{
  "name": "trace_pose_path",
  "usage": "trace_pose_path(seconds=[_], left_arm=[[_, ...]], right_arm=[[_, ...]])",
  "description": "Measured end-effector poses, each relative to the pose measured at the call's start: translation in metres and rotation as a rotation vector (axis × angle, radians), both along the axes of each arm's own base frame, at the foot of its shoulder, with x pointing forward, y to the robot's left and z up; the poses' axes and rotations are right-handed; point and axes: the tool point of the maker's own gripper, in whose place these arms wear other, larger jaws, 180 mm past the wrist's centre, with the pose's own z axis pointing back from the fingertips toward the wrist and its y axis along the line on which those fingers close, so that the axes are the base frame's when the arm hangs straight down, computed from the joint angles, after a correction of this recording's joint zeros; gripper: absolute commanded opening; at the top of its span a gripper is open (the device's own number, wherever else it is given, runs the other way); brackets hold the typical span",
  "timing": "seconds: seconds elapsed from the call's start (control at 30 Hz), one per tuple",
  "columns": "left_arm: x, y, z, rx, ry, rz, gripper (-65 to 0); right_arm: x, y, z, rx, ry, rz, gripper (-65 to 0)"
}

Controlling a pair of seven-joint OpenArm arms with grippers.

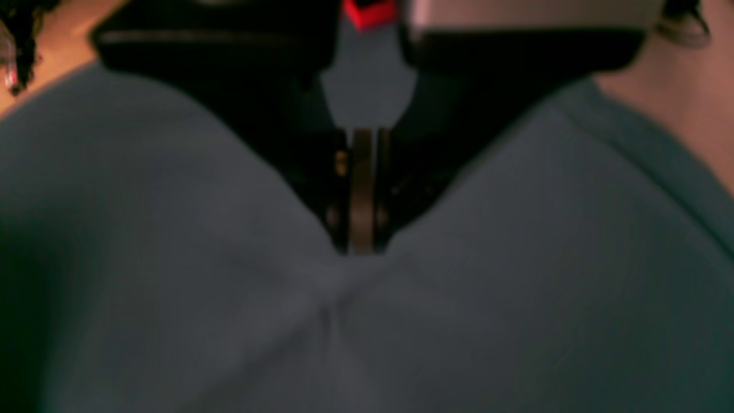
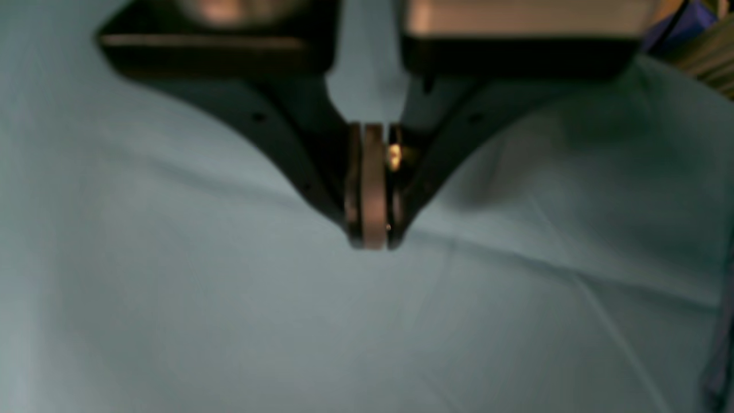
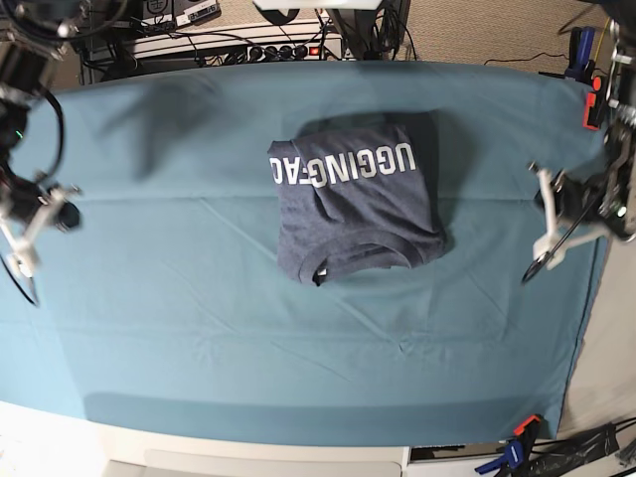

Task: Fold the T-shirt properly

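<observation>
The dark blue-grey T-shirt (image 3: 358, 204) lies folded into a compact rectangle at the middle of the table, white lettering up along its far part and the ribbed neck at its near edge. My left gripper (image 3: 537, 266) hangs at the right side of the base view, well clear of the shirt. Its jaws are shut on nothing, seen in the left wrist view as the left gripper (image 1: 361, 249) just above bare cloth. My right gripper (image 3: 28, 288) is far off on the left, also shut and empty. In its own view the right gripper (image 2: 373, 244) hovers over creased cloth. The right wrist view shows a bit of the shirt at its right edge.
The teal table cloth (image 3: 199, 328) covers the whole table, with soft creases around the shirt. Clamps hold it at the far right edge (image 3: 593, 99) and the near right corner (image 3: 522, 429). A power strip and cables (image 3: 258, 45) run behind the far edge.
</observation>
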Motion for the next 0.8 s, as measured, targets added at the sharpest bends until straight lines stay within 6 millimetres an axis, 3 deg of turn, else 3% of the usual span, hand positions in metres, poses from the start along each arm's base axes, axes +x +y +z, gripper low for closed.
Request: trace_pose_path(seconds=[0.13, 0.37, 0.43, 0.53, 0.73, 0.8], left_arm=[[-0.035, 0.021, 0.018, 0.021, -0.018, 0.031, -65.0], [-0.117, 0.033, 0.042, 0.035, -0.026, 0.098, -65.0], [-0.141, 0.035, 0.049, 0.030, -0.029, 0.132, -65.0], [-0.182, 0.020, 0.056, -0.056, -0.018, 0.198, -65.0], [-0.274, -0.020, 0.049, -0.229, 0.117, 0.365, -65.0], [-0.293, -0.031, 0.047, -0.267, 0.160, 0.410, -65.0]], right_arm=[[-0.035, -0.021, 0.018, -0.024, -0.039, -0.052, -65.0], [-0.109, -0.027, 0.032, -0.122, -0.009, -0.079, -65.0], [-0.125, -0.019, 0.036, -0.129, -0.018, -0.077, -65.0], [-0.150, 0.003, 0.037, -0.105, -0.023, -0.073, -65.0], [-0.202, 0.055, 0.017, 0.014, 0.040, -0.088, -65.0], [-0.217, 0.062, 0.009, 0.053, 0.075, -0.122, -65.0]])
